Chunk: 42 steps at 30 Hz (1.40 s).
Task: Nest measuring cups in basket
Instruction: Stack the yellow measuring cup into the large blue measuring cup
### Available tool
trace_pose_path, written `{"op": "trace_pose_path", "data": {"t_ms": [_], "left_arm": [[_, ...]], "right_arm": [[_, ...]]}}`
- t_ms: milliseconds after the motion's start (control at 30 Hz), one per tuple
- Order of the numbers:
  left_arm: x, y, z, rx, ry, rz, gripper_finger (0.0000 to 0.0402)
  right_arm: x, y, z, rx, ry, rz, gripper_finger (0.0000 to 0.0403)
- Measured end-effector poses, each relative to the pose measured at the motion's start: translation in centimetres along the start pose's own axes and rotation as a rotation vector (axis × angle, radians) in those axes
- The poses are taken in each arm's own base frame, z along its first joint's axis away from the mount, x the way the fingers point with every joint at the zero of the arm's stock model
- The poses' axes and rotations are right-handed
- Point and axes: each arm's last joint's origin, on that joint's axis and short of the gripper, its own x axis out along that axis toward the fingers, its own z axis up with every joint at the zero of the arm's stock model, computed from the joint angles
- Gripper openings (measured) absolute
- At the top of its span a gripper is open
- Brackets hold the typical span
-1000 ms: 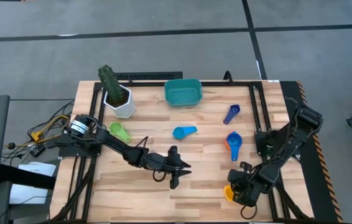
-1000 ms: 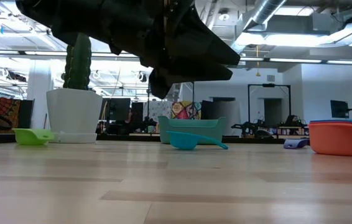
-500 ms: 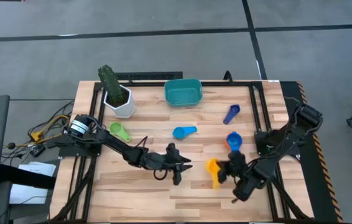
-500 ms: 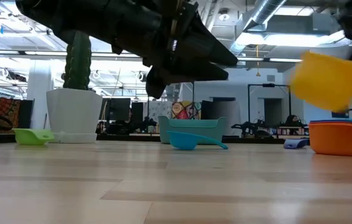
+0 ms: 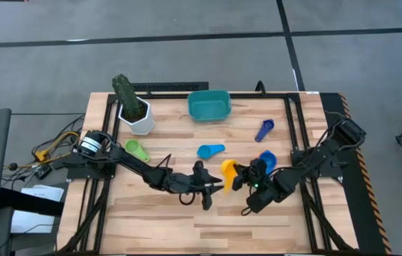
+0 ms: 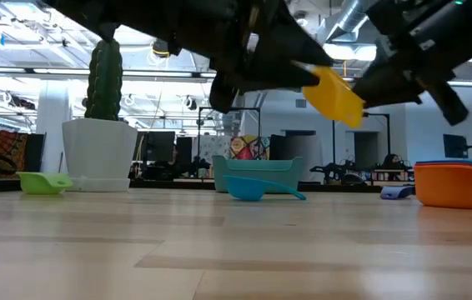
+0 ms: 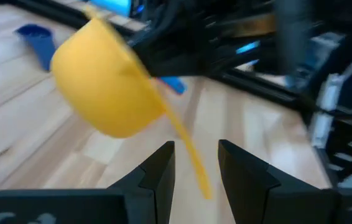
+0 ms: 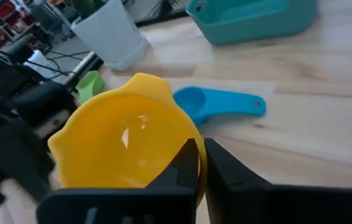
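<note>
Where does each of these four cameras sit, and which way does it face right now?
High view: above the table, looking straight down; both arms, teal basket, yellow cup in the right tool.
Low view: at table-top height, looking level toward the room; arms overhead, orange cup at right.
Left wrist view: behind the left tool, facing the approaching yellow cup.
Right wrist view: behind its shut fingers, facing the basket and the white pot.
All four views share the yellow cup.
</note>
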Motion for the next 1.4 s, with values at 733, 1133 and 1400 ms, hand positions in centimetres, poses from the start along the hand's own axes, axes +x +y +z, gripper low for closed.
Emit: {"op": "trace_pose_path", "data": {"t_ms": [733, 1133, 1400], "left_arm": [[0.9, 0.9, 0.6, 0.051, 0.046, 0.028, 0.0112], [0.9, 1.1, 0.5, 0.046, 0.042, 0.064, 0.0007], [1.1, 1.0, 1.1, -0.069, 0.026, -0.035, 0.0]], "right_arm": [[1.7, 3.0, 2.9, -0.109, -0.11, -0.003, 0.0021], [1.2, 3.0, 2.7, -0.192, -0.067, 0.007, 0.0042], [-2.4, 1.2, 5.1, -0.357, 0.112, 0.039, 0.0123]]}}
